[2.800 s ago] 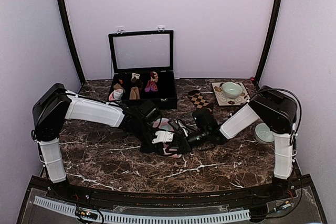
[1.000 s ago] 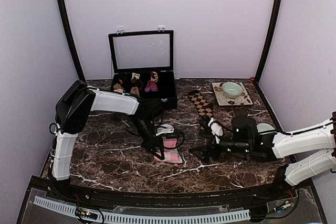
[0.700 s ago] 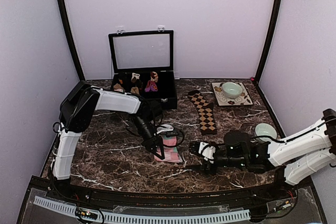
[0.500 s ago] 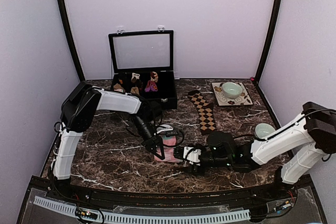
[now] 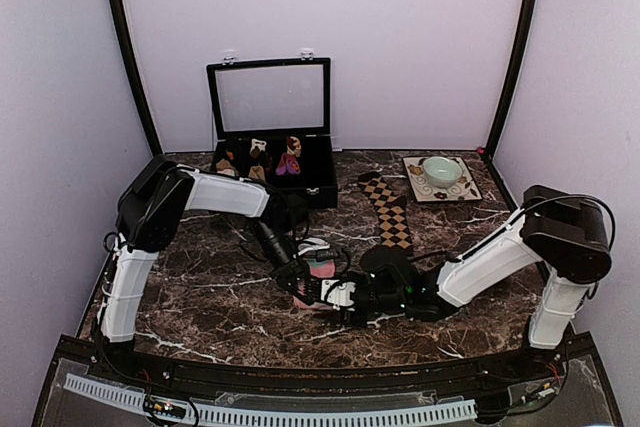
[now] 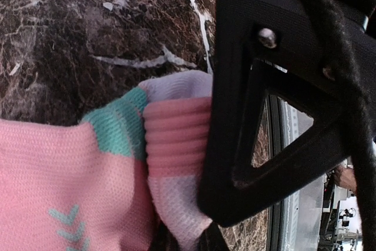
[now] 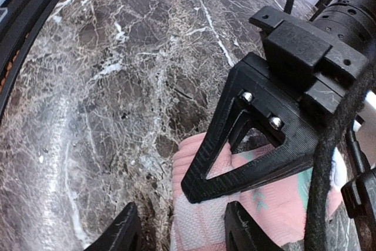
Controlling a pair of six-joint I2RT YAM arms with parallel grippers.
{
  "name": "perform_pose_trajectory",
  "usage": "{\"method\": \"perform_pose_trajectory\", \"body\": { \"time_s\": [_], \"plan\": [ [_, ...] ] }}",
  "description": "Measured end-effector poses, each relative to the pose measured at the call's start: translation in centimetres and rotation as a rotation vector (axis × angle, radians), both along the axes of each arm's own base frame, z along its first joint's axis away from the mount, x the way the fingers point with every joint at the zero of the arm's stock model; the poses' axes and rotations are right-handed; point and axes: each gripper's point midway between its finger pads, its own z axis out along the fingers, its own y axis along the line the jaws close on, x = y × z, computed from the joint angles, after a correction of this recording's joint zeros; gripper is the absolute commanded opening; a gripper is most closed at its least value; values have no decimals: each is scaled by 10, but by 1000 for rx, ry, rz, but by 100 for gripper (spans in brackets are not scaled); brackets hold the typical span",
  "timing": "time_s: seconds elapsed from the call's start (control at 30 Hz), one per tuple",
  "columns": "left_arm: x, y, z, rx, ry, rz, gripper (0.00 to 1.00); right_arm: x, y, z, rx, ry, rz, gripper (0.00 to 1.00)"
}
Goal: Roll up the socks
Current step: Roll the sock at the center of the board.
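Observation:
The pink sock (image 5: 321, 269) with a mint heel lies partly folded at the table's middle front. My left gripper (image 5: 298, 281) is shut on its folded edge; in the left wrist view its tips (image 6: 188, 242) pinch the white and pink fabric (image 6: 70, 174). My right gripper (image 5: 330, 293) is open just right of the sock. In the right wrist view its fingers (image 7: 179, 233) straddle the sock's cuff end (image 7: 205, 221), under the left gripper's triangular finger (image 7: 235, 157). The dark brown sock with tan checks (image 5: 390, 217) lies flat behind, untouched.
An open black box (image 5: 320, 192) with small sock bundles stands at the back. A patterned tray (image 5: 412, 172) with a mint bowl (image 5: 441, 169) sits at the back right. My right arm (image 5: 480, 262) stretches low across the front right.
My right arm has swept left from the right side, bringing its open gripper up to the pink sock. My left gripper has stayed on the sock.

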Motion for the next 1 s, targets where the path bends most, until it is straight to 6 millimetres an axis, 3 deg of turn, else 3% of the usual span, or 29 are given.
{"method": "perform_pose_trajectory", "body": {
  "time_s": [0.27,0.37,0.4,0.43,0.47,0.57,0.73,1.0],
  "plan": [
    [1,1,0,1,2,2,32,9,2,-7,1,-14,44,37],
    [-1,2,2,-7,9,0,67,14,1,-10,5,-4,39,32],
    [-2,2,5,-11,9,-1,72,17,1,-10,6,1,37,31],
    [-4,3,9,-12,19,0,94,20,1,-11,8,7,32,30],
    [-5,4,13,-12,16,-1,98,21,1,-12,9,12,35,29],
    [-7,9,22,-5,-22,-9,99,23,2,-12,12,24,34,25],
    [-3,21,21,23,-150,-15,99,24,1,-15,18,52,29,18],
    [12,58,12,94,-415,-7,98,31,1,-14,74,210,-9,8]
  ]
}}
